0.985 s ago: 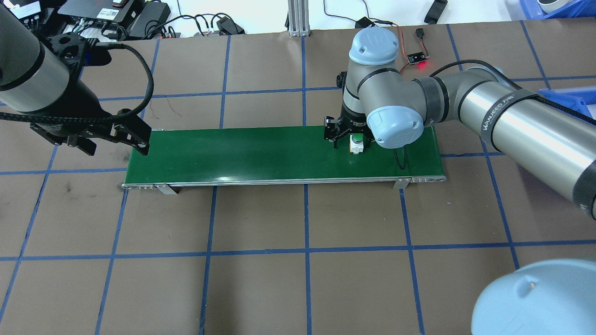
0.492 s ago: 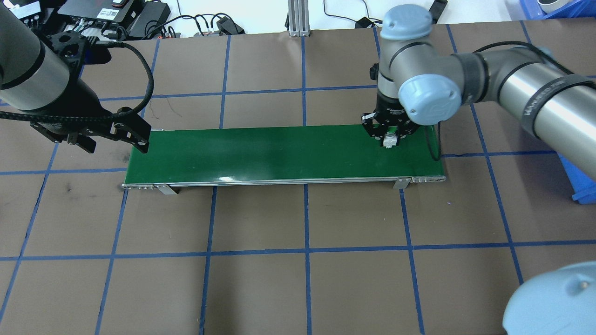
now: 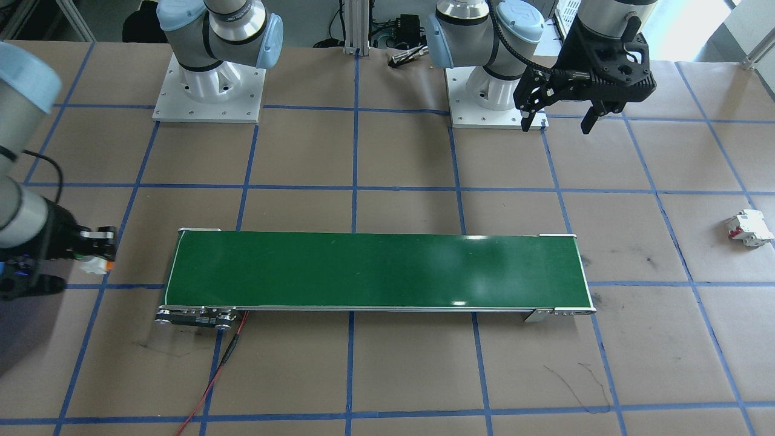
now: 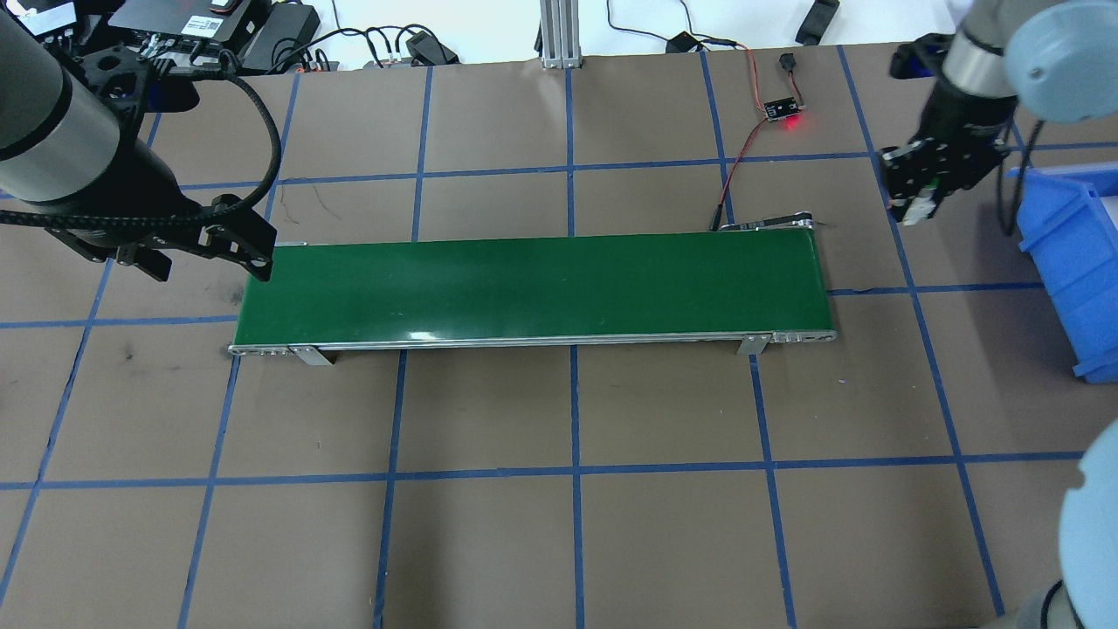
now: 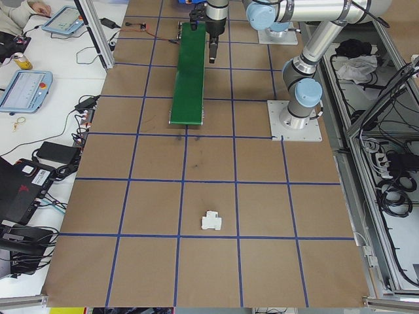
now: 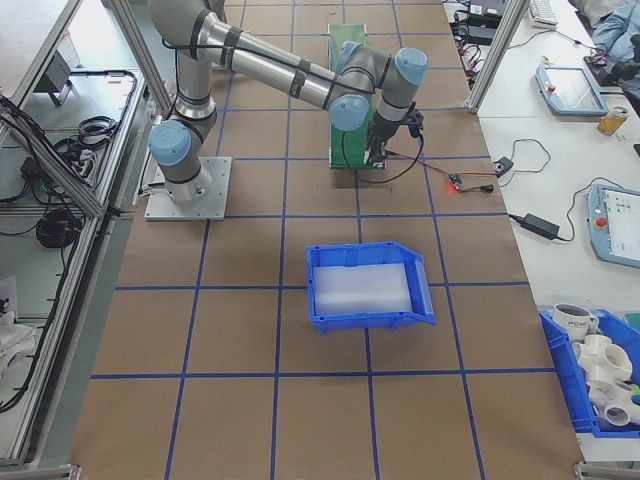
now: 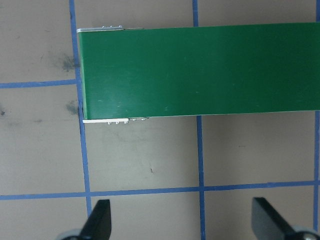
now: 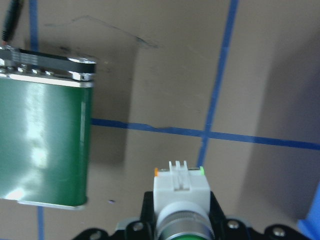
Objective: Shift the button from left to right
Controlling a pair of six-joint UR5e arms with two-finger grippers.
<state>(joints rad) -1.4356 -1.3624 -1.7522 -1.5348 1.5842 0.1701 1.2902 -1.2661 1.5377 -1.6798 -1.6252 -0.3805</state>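
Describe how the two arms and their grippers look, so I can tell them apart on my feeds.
Both arms are silver-grey metal tubes with pale blue joint caps and black bands. The right arm carries grey lettering on a black band, seen in earlier frames. The left gripper and right gripper are black, angular and two-fingered. A thick black braided cable loops from the left arm to its gripper.

A robotics lab: two arms stand bolted on metal base plates (image 3: 209, 91) to a brown table (image 4: 559, 524) gridded with blue tape, a green conveyor belt (image 4: 533, 284) at its middle, teach pendants (image 5: 26, 90) and cabling on side benches, aluminium framing (image 6: 100, 130) alongside.
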